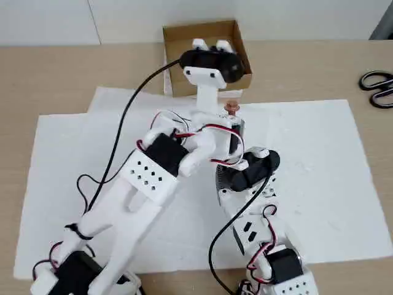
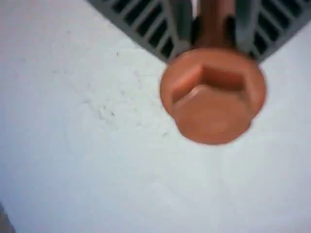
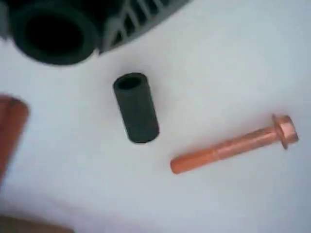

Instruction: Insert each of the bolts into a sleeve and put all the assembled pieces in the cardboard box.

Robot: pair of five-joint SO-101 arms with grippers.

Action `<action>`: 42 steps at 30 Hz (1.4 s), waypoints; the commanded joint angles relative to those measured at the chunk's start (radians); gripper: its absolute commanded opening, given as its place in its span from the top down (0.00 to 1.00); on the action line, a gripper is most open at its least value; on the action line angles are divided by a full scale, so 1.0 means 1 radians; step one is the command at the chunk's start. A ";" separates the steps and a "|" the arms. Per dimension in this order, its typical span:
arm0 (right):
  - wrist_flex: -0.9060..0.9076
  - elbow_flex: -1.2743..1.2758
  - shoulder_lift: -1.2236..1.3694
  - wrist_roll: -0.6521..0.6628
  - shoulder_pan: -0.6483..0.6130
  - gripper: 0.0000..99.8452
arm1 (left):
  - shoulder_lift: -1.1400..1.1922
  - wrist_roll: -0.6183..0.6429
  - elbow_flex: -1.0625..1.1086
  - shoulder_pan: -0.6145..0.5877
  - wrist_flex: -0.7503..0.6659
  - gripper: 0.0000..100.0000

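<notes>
Left gripper (image 2: 214,22) is clamped on a copper bolt (image 2: 214,97). Its ribbed grey fingers (image 2: 146,19) press the shank from both sides, and the hex head points straight at the wrist camera, with white paper (image 2: 73,145) behind it. In the high view that bolt sits just short of the cardboard box (image 1: 242,46), near the paper's far edge, and the left arm stretches in from the near-left corner. Right gripper (image 3: 63,17) is closed around a black sleeve (image 3: 51,31), open bore facing its camera. Below it on the paper lies a second sleeve (image 3: 136,107), flat on its side. Just beside that, not touching, is a second bolt (image 3: 233,145), also lying flat. Out on the bare table (image 1: 49,74), well apart at the right edge, sits a pair of scissors (image 1: 377,86).
</notes>
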 commanded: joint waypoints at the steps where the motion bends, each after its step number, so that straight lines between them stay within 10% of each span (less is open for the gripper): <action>1: -0.033 -0.008 -0.015 -0.034 -0.002 1.00 | -0.057 -0.009 0.025 0.015 -0.055 0.99; 42: -0.119 -0.069 -0.015 -0.080 0.015 1.00 | -0.201 -0.015 0.064 -0.081 -0.055 0.99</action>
